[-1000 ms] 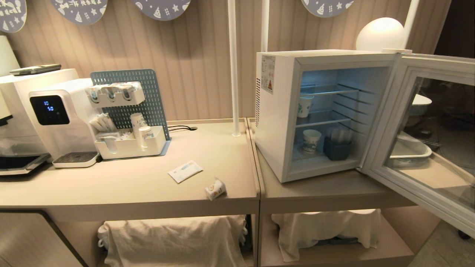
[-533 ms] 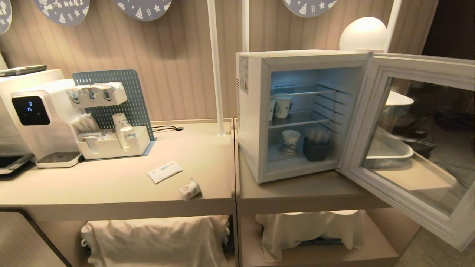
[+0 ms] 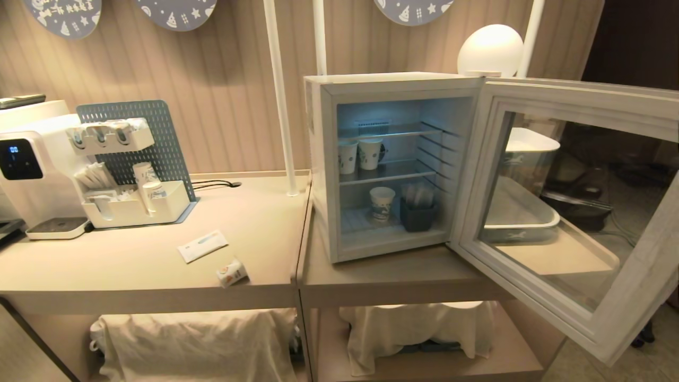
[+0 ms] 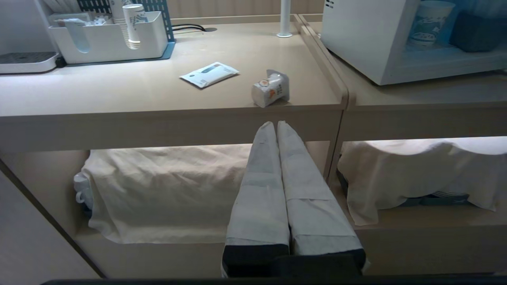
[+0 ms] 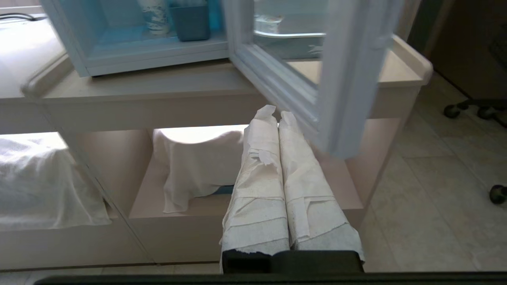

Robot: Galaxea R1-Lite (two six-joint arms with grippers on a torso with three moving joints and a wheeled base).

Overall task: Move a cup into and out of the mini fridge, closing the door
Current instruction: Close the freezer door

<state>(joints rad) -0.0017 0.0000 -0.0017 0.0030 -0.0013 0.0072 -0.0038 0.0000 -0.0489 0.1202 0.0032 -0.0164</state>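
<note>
The small white cup (image 3: pixel 232 272) with orange print lies on its side near the counter's front edge, also in the left wrist view as the cup (image 4: pixel 270 88). The white mini fridge (image 3: pixel 322 159) stands on the right counter, lit inside, its glass door (image 3: pixel 562 207) swung wide open to the right; the door (image 5: pixel 340 79) hangs over the counter's front. My left gripper (image 4: pixel 276 124) is shut and empty, below the counter edge under the cup. My right gripper (image 5: pixel 276 114) is shut and empty, low beneath the open door. Neither arm shows in the head view.
Three taller paper cups (image 3: pixel 382 203) and a dark bin (image 3: pixel 416 214) stand on the fridge shelves. A white packet (image 3: pixel 202 245) lies by the cup. An organiser (image 3: pixel 135 204) and a dispenser (image 3: pixel 32 175) stand at the left. Cloth-covered items (image 3: pixel 196 339) fill the lower shelf.
The whole head view has shifted left, so the camera has turned or driven right. Nothing on the counter has moved, and the fridge door stays open.
</note>
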